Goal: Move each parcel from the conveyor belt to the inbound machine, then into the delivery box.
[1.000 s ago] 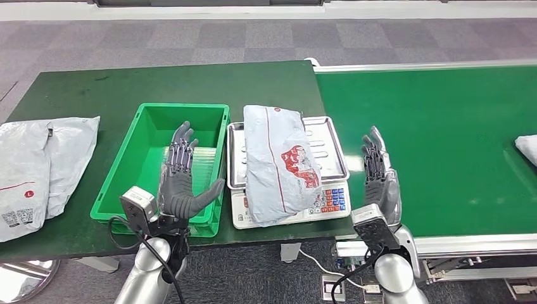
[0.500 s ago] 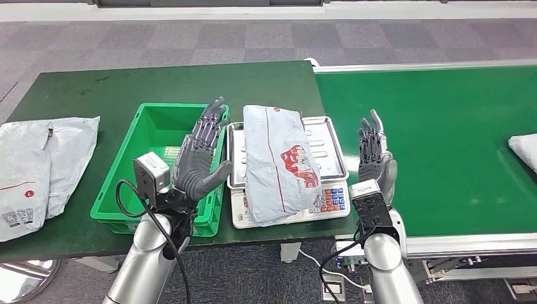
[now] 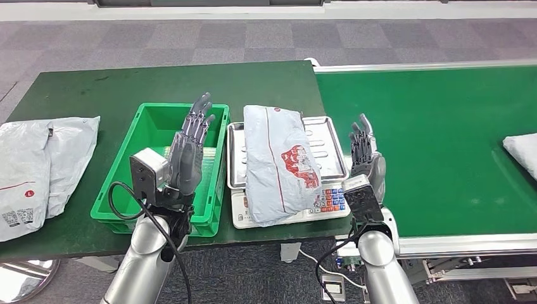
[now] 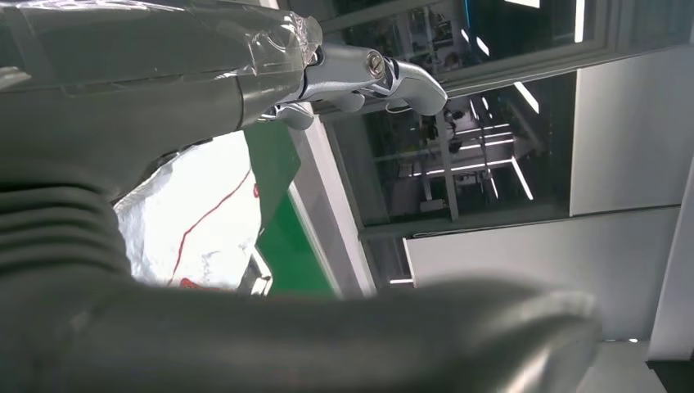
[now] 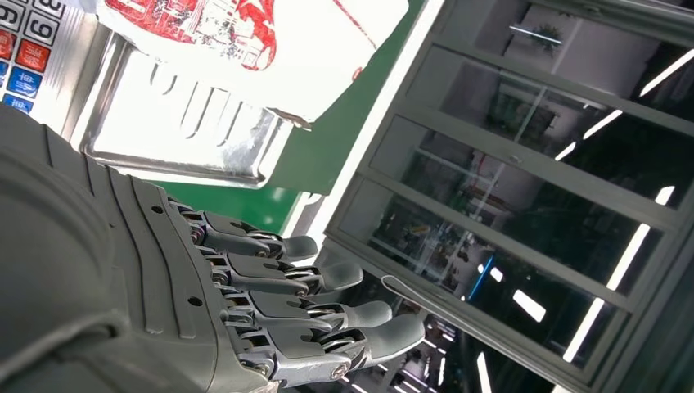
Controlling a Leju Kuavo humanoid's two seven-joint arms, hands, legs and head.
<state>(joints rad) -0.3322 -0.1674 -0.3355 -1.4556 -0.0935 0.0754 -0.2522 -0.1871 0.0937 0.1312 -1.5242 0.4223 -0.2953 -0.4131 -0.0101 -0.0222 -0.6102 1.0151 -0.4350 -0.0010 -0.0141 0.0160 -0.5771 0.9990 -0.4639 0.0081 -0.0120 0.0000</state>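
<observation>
Parcel (image 3: 278,161) lies on the inbound machine (image 3: 329,149); our left hand (image 3: 188,158) and right hand (image 3: 366,158) flank it, fingers apart, empty. Next we judge: clasp it, lift into the delivery box (image 3: 149,136).

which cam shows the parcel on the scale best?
Head view: the whole parcel lies lengthwise across the scale's tray, red print and outline clear. The right wrist view catches just one printed end over the tray. The left wrist view gives a white, red-lined patch behind the left hand.
</observation>
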